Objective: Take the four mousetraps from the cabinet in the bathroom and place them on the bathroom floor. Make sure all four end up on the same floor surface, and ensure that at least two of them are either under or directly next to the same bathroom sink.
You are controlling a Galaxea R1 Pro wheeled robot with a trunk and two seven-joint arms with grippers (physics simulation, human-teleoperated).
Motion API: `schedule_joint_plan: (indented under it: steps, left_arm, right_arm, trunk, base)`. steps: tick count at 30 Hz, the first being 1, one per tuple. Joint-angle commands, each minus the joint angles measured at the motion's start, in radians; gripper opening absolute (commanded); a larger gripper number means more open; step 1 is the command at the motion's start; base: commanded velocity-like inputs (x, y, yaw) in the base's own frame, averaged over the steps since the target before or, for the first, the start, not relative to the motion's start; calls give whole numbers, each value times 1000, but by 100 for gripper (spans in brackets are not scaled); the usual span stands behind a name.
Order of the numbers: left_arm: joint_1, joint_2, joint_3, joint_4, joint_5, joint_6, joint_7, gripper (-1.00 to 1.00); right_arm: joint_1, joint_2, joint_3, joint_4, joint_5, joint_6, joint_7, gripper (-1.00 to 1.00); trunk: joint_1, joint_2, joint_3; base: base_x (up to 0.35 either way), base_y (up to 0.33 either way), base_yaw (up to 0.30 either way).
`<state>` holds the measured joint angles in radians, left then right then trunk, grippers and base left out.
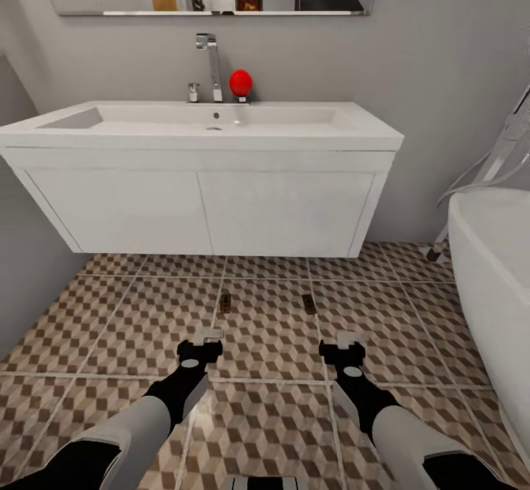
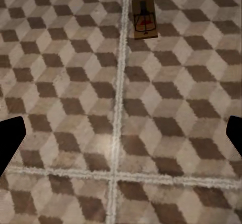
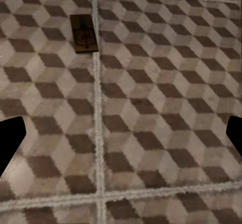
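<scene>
On the floor (image 1: 147, 328) ahead of you lie two mousetraps, both flat on the cube-pattern tiles in front of the sink (image 1: 206, 126). The left trap (image 1: 225, 302) sits just beside a grout line, and the right trap (image 1: 308, 303) lies level with it, well apart. Neither one is under the white vanity; both rest near its front edge, in the open.

Your left gripper (image 1: 208, 337) hangs above the tiles, short of the left trap and not touching it. Its wrist view shows that trap (image 2: 144, 17) beyond the fingers, red mark visible, with the two dark fingertips (image 2: 10, 138) set wide at the frame edges (spread, nothing between them).

Your right gripper (image 1: 352, 340) hangs likewise, short of the right trap. Its wrist view shows that trap (image 3: 83, 33) next to a grout line, with the fingertips (image 3: 10, 141) again far apart and empty.

Behind the basin stand a chrome tap (image 1: 212, 63) and a red ball (image 1: 241, 82). A white bathtub (image 1: 493, 284) borders the floor on your right.
</scene>
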<state>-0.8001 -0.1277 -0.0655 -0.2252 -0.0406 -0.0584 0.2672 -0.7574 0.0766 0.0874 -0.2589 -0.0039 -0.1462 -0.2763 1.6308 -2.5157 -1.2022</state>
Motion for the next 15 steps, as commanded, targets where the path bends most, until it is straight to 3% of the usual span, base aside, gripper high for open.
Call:
schedule_joint_plan:
  steps: [1,15]
  left_arm:
    - [-1,0,-7,1,-4,-1,7,100]
    - [-1,-1,-7,1,-4,-1,7,100]
  right_arm:
    - [-1,0,8,1,-1,-1,-8,100]
    - [0,0,8,1,-1,-1,-8,100]
  trunk:
    - [-1,0,3]
    - [-7,3,57]
  base:
    - [0,0,0]
    - [0,0,0]
